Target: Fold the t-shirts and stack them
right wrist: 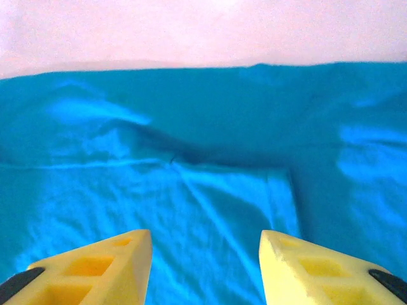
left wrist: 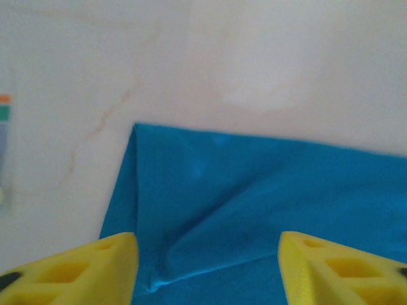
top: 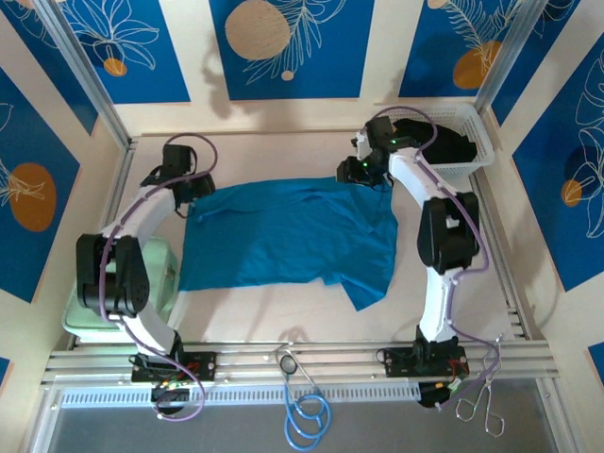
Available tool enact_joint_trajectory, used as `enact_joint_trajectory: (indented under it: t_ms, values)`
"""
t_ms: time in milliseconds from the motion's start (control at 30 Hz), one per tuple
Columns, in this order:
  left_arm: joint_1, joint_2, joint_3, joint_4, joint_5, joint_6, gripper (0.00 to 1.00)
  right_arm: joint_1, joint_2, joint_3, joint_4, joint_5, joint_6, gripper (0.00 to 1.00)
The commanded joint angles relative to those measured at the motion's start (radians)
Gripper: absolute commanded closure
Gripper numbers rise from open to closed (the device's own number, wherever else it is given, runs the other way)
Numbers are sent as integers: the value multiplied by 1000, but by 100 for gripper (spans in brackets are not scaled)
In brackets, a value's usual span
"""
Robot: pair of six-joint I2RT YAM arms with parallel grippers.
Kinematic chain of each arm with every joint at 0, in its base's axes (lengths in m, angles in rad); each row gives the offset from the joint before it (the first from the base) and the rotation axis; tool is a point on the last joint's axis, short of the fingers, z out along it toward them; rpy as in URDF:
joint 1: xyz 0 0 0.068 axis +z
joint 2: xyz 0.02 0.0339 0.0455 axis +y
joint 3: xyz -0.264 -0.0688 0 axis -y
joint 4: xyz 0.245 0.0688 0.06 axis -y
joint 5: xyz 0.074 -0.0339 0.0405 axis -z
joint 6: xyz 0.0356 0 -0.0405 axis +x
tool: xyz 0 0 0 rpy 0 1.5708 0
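Lying across the middle of the table [top: 283,316], the teal t-shirt [top: 293,236] looks only loosely doubled and uneven, so folding seems barely begun. The left gripper [left wrist: 206,244] hovers over its far left corner and the right gripper [right wrist: 205,238] over its far edge, both with jaws apart, holding nothing. A dark heap, probably the black t-shirt [top: 451,149], sits in the white basket [top: 483,151], not yet folded; stacking of the 2 remains.

Cream tabletop [top: 283,311] carries a spread teal-blue cloth t-shirt [top: 283,236]; white plastic mesh basket [top: 479,142] beyond its far right corner, pale green flat pad [top: 166,272] at its left.
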Motion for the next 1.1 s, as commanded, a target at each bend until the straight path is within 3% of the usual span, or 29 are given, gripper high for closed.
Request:
enact_joint_trajectory:
  t_ms: [0, 167, 267, 600, 900, 1067]
  values:
    - [9, 74, 23, -34, 69, -41, 50, -19, 95, 89, -42, -48, -46, 52]
    - [7, 207, 111, -53, 91, -36, 75, -30, 179, 144, -49, 0, -46, 52]
    - [7, 269, 164, -76, 78, -30, 82, -27, 189, 131, -39, -13, -43, 52]
    - [8, 353, 233, -120, 29, -32, 82, -13, 197, 103, -40, -48, -31, 57]
    - [8, 342, 228, -120, 35, -29, 83, -1, 186, 91, -63, -59, -34, 68]
    - [7, 318, 216, -120, 37, -27, 83, 4, 171, 81, -70, -49, -32, 69]
